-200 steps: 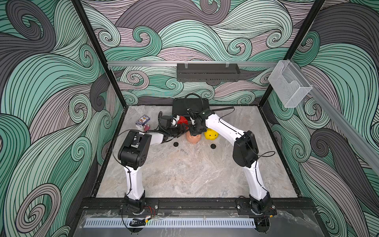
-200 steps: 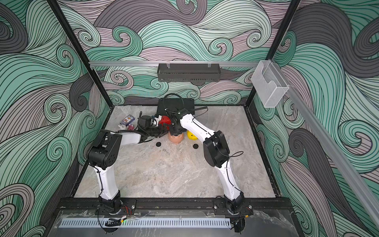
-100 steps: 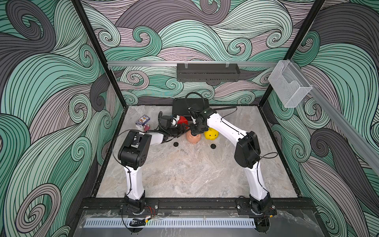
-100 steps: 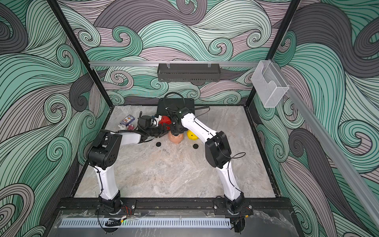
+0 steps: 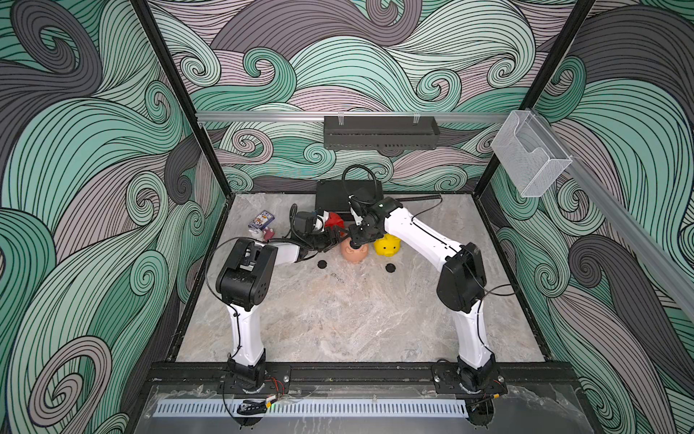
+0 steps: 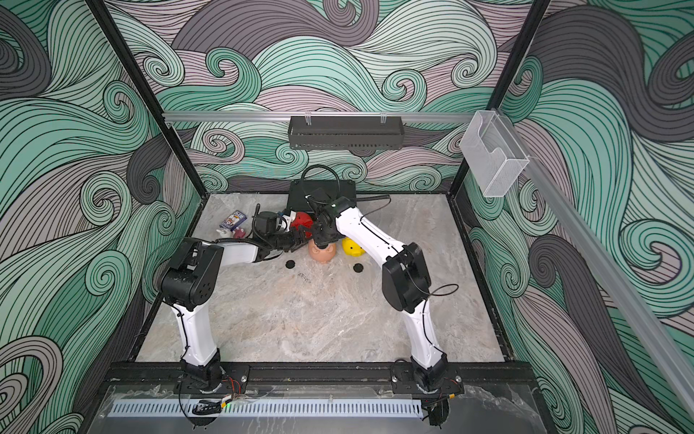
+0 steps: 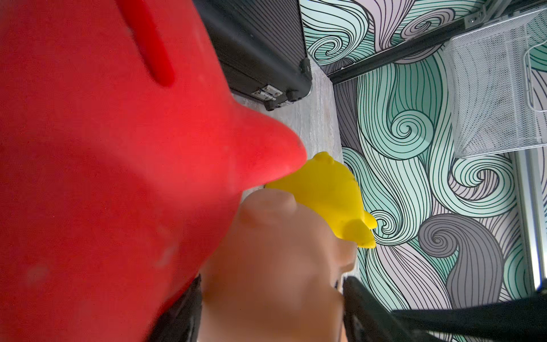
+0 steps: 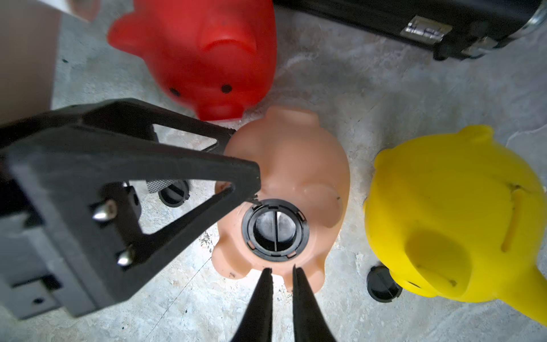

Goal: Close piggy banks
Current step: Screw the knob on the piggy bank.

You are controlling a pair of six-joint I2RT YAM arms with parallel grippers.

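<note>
The peach-pink piggy bank (image 8: 296, 165) lies belly up with a black plug (image 8: 275, 229) seated in its belly hole. My left gripper (image 7: 272, 279) is shut on this pig's sides, and one of its fingers (image 8: 148, 165) shows in the right wrist view. My right gripper (image 8: 281, 268) hovers just above the plug, its jaws a narrow gap apart with nothing between them. The red piggy bank (image 8: 201, 50) and the yellow piggy bank (image 8: 444, 207) stand close on either side. Both top views show the peach-pink pig (image 5: 355, 253) (image 6: 322, 252) under the two grippers.
Two loose black plugs (image 5: 322, 264) (image 5: 390, 268) lie on the marble in front of the pigs. A black case (image 5: 338, 195) sits against the back wall. A small card box (image 5: 261, 219) and a pink figure (image 5: 268, 235) are at the back left.
The right arm's elbow has shifted slightly rightward and nearer. The left arm and the three pigs have stayed in place.
</note>
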